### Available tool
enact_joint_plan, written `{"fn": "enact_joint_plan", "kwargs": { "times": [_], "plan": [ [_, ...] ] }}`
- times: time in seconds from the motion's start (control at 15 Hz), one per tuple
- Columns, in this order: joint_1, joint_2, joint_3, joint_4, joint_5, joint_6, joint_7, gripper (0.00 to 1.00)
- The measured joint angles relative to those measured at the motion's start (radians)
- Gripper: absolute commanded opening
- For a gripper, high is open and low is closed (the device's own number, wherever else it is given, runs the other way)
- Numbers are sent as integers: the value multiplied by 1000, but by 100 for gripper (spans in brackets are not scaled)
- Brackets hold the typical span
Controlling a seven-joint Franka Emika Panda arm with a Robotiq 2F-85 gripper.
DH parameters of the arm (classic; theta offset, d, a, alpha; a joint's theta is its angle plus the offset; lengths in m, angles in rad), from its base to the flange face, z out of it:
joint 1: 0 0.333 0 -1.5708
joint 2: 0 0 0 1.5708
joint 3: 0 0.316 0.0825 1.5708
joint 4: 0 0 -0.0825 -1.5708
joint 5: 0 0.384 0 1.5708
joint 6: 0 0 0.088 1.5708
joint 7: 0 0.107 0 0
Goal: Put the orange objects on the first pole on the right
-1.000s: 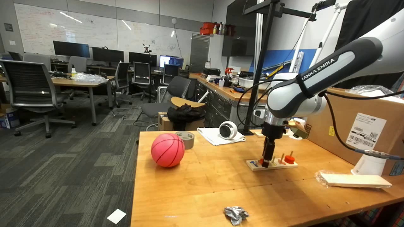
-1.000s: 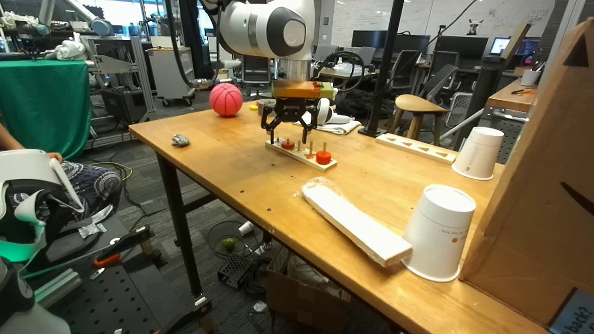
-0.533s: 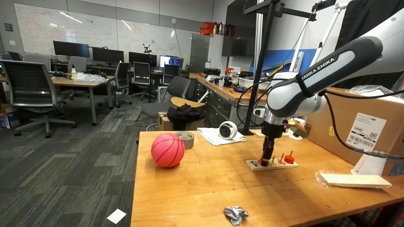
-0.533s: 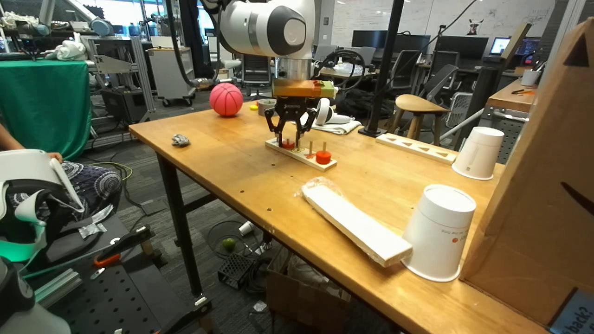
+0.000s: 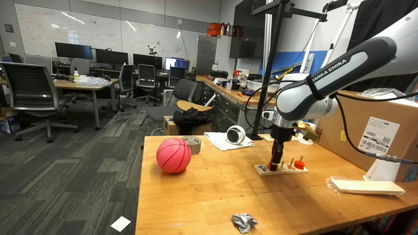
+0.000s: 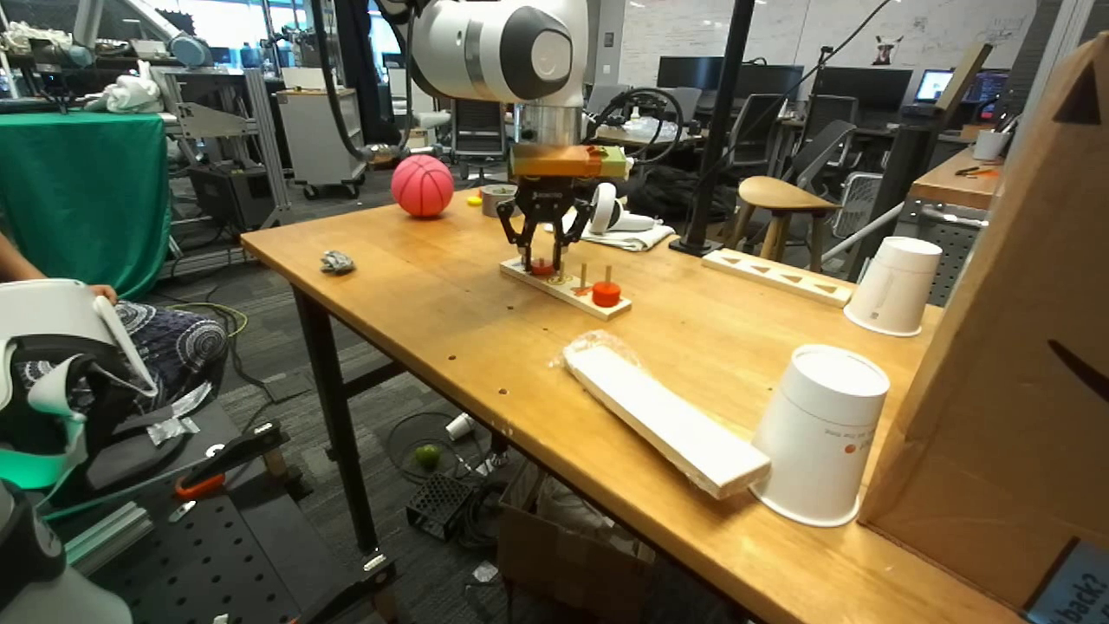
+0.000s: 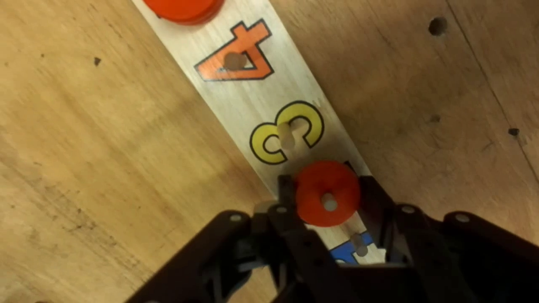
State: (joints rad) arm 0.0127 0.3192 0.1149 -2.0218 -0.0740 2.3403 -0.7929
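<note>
The wooden board (image 6: 563,296) carries a row of upright poles and printed numbers. At its right end in both exterior views, an orange object (image 6: 606,295) sits around the rightmost pole (image 6: 609,273); part of it shows in the wrist view (image 7: 185,6). Another orange object, a round disc (image 7: 313,187), is around a pole near the board's other end. My gripper (image 6: 542,263) points down over it, fingers (image 7: 287,187) pressed against both sides of the disc. That pole's tip (image 7: 329,203) pokes up through the disc. Bare poles stand at the yellow 3 (image 7: 286,135) and the orange 4 (image 7: 234,61).
A plastic-wrapped wooden bar (image 6: 667,420), a white cup (image 6: 821,433) and a big cardboard box (image 5: 375,133) lie toward one end of the table. A pink ball (image 5: 173,155), a tape roll (image 5: 193,145), a white cloth (image 5: 217,141) and crumpled foil (image 5: 244,222) are farther off.
The jaws have closed from wide apart onto the disc at the second pole. Board and gripper have since shifted very slightly together.
</note>
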Motion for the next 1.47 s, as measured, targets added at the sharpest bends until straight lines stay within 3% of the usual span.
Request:
{"fn": "enact_joint_plan", "kwargs": {
  "times": [0.73,1.47],
  "plan": [
    [-4,-87,-46,12,-48,0,24,17],
    [-40,-96,-105,0,-109,-1,112,17]
  ]
}}
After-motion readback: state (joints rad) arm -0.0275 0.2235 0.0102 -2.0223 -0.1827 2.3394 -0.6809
